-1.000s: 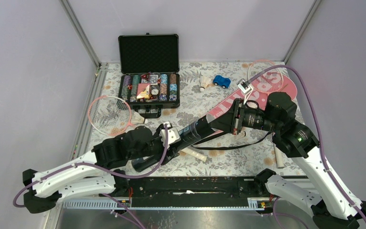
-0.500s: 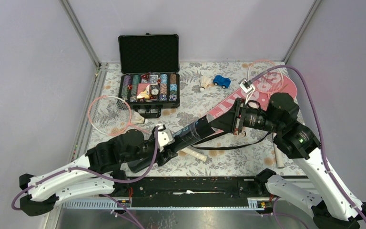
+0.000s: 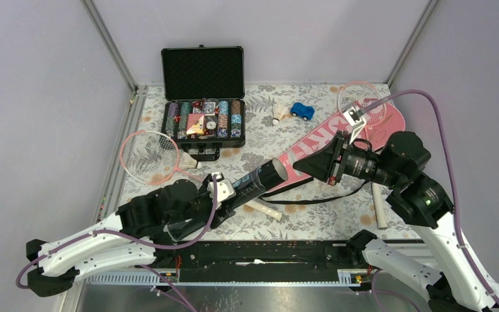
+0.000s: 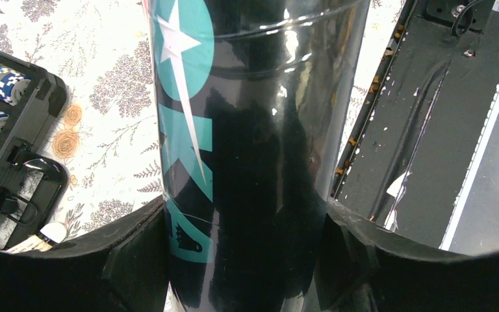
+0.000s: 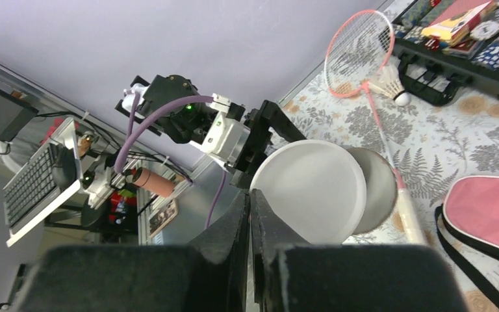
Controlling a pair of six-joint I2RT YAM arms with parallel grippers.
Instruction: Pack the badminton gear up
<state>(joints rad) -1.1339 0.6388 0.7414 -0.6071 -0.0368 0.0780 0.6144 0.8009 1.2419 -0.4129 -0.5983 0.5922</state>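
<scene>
1. Over the floral table (image 3: 299, 221), the right gripper (image 3: 297, 166) has drawn back from the black tube (image 3: 256, 180), its fingers pinched shut on the white lid (image 5: 308, 188).
2. The left gripper (image 3: 229, 194) stays wide around the tube, with the teal star print between its fingers.
3. The pink cover (image 3: 318, 138) lies below the right fingers, and its white lettering is partly hidden.

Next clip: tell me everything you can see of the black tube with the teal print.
The black tube is a glossy, plastic-looking cylinder with teal print and a white star. The left gripper clamps its body from both sides, tilting it toward the right gripper. Its far end is open: a white cap sits just off the mouth, pinched at its rim by the right gripper.
</scene>
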